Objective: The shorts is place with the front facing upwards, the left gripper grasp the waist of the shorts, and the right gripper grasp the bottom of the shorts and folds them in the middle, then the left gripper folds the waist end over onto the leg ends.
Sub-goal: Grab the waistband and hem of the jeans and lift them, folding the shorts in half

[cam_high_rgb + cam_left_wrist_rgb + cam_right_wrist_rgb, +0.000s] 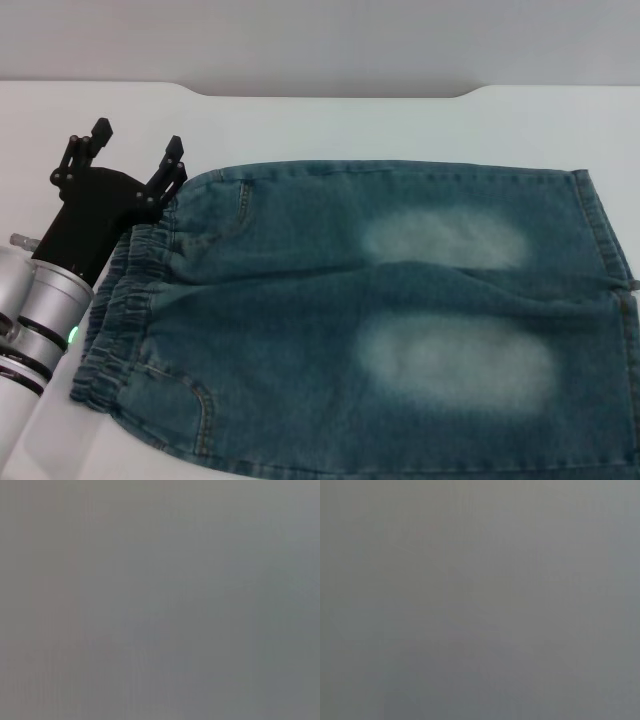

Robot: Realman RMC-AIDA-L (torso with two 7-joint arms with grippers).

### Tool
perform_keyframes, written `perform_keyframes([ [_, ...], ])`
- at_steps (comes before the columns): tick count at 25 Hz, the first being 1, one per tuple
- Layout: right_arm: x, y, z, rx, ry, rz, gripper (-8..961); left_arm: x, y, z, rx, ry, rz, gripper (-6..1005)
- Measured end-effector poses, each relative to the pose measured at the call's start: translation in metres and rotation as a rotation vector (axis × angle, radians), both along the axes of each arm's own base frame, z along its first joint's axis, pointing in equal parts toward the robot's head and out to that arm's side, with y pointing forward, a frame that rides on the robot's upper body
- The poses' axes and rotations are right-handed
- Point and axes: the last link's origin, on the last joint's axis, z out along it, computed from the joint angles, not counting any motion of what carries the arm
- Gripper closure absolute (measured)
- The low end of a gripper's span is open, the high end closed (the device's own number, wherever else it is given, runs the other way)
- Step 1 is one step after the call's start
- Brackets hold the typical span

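Looking down from the head camera, I see the shorts (pixel 380 310) spread flat on the white surface (pixel 330 125), front side up, with two pale faded patches showing. The waist (pixel 125 315), gathered and ruffled, lies at my left; the leg ends (pixel 610 270) run along the right edge of the view. My left pincer (pixel 138 150) sits at the far left corner of the shorts, just beside the waist, its two black fingers spread apart and holding nothing. I cannot tell if either fingertip touches the denim. Both wrist cameras give me only blank grey. I see no right pincer.
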Motion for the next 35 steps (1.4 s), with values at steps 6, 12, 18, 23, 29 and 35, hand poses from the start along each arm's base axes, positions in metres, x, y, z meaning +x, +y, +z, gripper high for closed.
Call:
perform_keyframes([
  [6, -0.002, 0.003, 0.000, -0.001, 0.001, 0.008, 298, -0.001, 0.000, 0.000, 0.001, 0.001, 0.004, 154],
  [12, -0.002, 0.004, -0.004, -0.027, 0.020, -0.005, 298, 0.000, 0.001, 0.000, -0.002, 0.004, 0.000, 155],
  [18, -0.003, 0.014, 0.002, -0.062, 0.106, 0.009, 299, 0.002, 0.005, 0.000, -0.013, 0.003, 0.003, 156],
  [23, -0.005, 0.040, 0.020, -0.112, 0.149, -0.025, 299, 0.024, 0.030, 0.006, -0.072, -0.027, 0.036, 157],
  [29, -0.034, 0.077, 0.051, -0.150, 0.086, -0.188, 300, 0.058, 0.051, 0.021, -0.130, -0.003, 0.082, 159],
  [35, -0.071, 0.109, 0.090, -0.338, 0.070, -0.426, 300, 0.099, 0.058, 0.056, -0.210, 0.109, 0.227, 160],
])
